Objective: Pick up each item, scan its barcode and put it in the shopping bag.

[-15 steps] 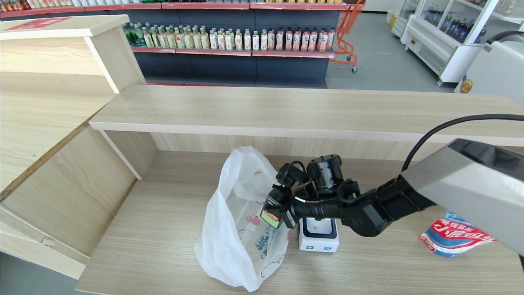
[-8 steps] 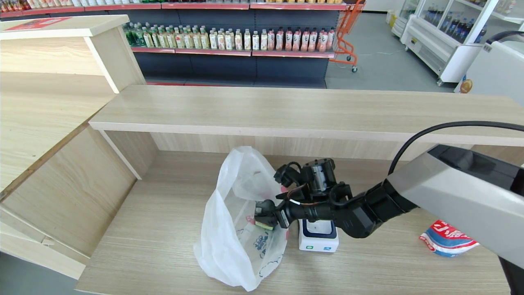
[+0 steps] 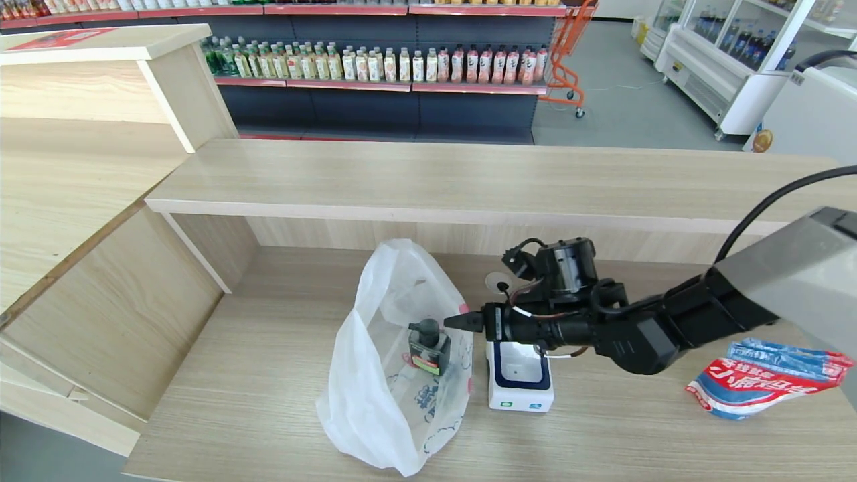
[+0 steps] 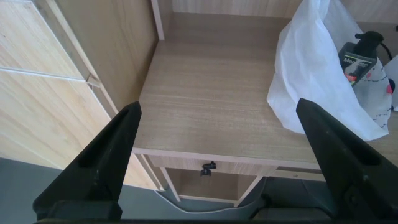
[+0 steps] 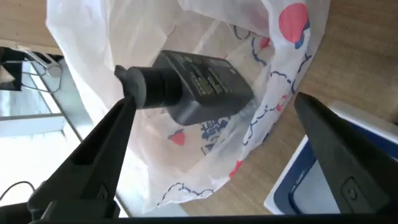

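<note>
Bottle (image 3: 428, 345) with a pump top sits inside the shopping bag (image 3: 375, 402) in the head view, top uppermost, near the wall facing the scanner (image 3: 521, 375). Your right hand (image 3: 458, 322) hangs just beside the bag's rim. The snack packet (image 3: 756, 381) lies well apart on the surface (image 3: 268, 402), not yet bagged. The bag is limp film, so a fingertip snagging it could drag it over and tip the bottle.

In the left wrist view, your left hand (image 4: 219, 107) is spread wide and empty, off the surface's near edge.

In the right wrist view, the right hand's fingers gape with nothing between them. The bottle (image 5: 199, 84) lies beyond, in the bag.

The bottle's label and the packet carry print, and the bag has cartoon marks. None of it is legible enough to quote.
</note>
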